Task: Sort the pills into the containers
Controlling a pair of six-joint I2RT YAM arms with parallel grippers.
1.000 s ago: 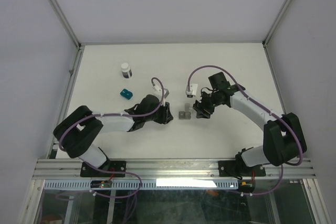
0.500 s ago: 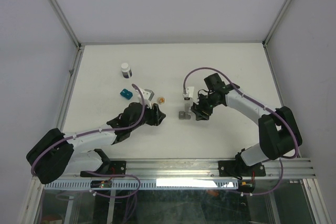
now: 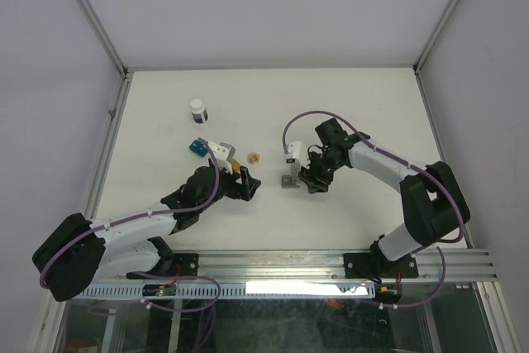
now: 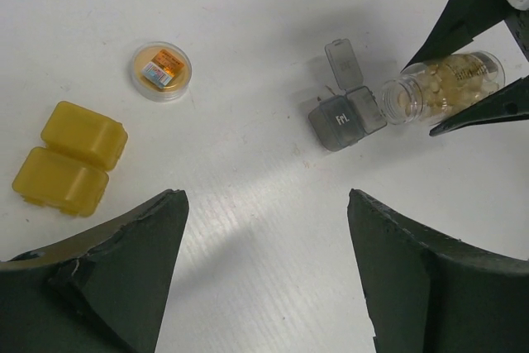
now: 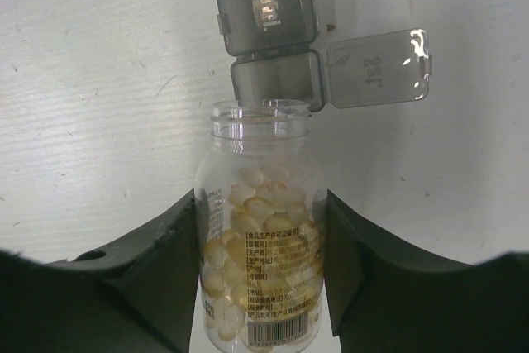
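Note:
The gray container (image 5: 273,80) lies on the white table with one cell's lid flipped open. My right gripper (image 5: 260,196) is shut on a clear pill bottle (image 5: 263,245) full of pale yellow pills. The bottle is uncapped and tipped, with its mouth at the open cell. In the left wrist view, the gray container (image 4: 343,117) and the bottle (image 4: 442,84) are at the upper right. The closed amber-yellow container (image 4: 70,157) is at the far left. My left gripper (image 4: 264,200) hangs open over bare table. The teal container (image 3: 197,147) lies behind the left gripper (image 3: 244,181).
A round clear cap with an orange insert (image 4: 161,70) lies between the amber and gray containers. A dark bottle with a white cap (image 3: 198,110) stands at the back left. Metal frame rails (image 3: 111,134) border the table on both sides.
My left arm has lifted and moved left and its jaws have opened wide, uncovering the amber container and the orange cap. The right gripper has come down with the bottle.

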